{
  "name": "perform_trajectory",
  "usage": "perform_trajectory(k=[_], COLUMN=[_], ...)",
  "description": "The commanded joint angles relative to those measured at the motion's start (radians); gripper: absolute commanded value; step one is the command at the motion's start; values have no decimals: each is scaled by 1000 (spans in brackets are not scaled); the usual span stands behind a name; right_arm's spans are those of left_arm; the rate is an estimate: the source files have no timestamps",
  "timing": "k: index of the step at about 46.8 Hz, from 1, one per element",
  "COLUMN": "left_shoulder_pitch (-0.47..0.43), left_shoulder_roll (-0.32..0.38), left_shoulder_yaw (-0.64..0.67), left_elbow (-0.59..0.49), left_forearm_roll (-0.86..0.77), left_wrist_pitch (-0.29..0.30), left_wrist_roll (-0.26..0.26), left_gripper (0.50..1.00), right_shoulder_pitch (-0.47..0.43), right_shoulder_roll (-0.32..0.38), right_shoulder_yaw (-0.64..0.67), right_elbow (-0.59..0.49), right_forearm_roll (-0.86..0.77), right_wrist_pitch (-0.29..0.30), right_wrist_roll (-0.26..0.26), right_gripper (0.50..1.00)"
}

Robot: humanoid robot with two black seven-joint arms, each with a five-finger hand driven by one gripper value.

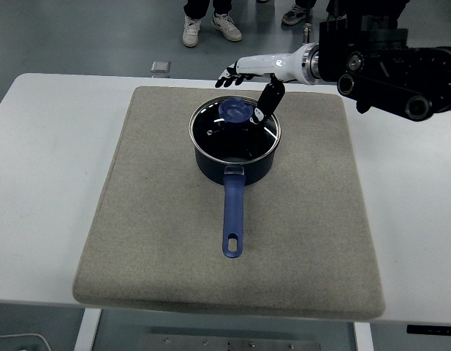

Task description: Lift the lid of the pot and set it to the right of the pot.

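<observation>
— What's laid out here, biggest thing first?

— A white desk (50, 146) carrying a grey mat (137, 241). In the upper middle of the mat stands a dark blue pot (236, 164), its long blue handle (232, 219) pointing toward the near edge. The glass lid (214, 131) sits flat on the pot's rim, with a blue knob (235, 110) at its centre.

— So the lid hasn't gone anywhere?

— No, it is on the pot. The mat to the right of the pot, where it should end up, is bare.

— And the arms?

— Only the right arm shows, reaching in from the upper right. The right hand (256, 73) is past the far rim of the pot, its fingers (226, 76) stretched out loosely toward the left, gripping nothing. The thumb (267, 101) hangs down just beside the knob's right side; whether it touches I cannot tell. The left arm is out of sight.

— Which step would you call this?

— The reach for the knob, I'd say; no grasp is made.

— What does the next move need?

— As I judge it, the hand should bring the fingers down on the knob's far side, opposite the thumb, and pinch it firmly. Then lift straight up until the lid clears the rim, carry it right, and set it on the mat.

— Anything else around?

— Shoes of people (207, 25) standing at the top, beyond the desk.
</observation>
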Motion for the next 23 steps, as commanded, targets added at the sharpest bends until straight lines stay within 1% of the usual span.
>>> perform_trajectory(k=[1, 7, 12, 23], left_shoulder_pitch=[0, 0, 0, 0], left_shoulder_roll=[0, 0, 0, 0], left_shoulder_yaw=[-1, -1, 0, 0], left_elbow=[0, 0, 0, 0], left_forearm_roll=[0, 0, 0, 0], left_wrist_pitch=[0, 0, 0, 0], left_wrist_roll=[0, 0, 0, 0], left_gripper=[1000, 1000, 1000, 1000], right_shoulder_pitch=[5, 17, 20, 20], right_shoulder_roll=[4, 6, 24, 38], right_shoulder_yaw=[-20, -33, -47, -61], right_elbow=[-1, -3, -9, -10], right_forearm_roll=[-3, -14, -24, -35], right_wrist_pitch=[0, -18, -20, -21], right_wrist_roll=[0, 0, 0, 0], right_gripper=[917, 915, 913, 911])
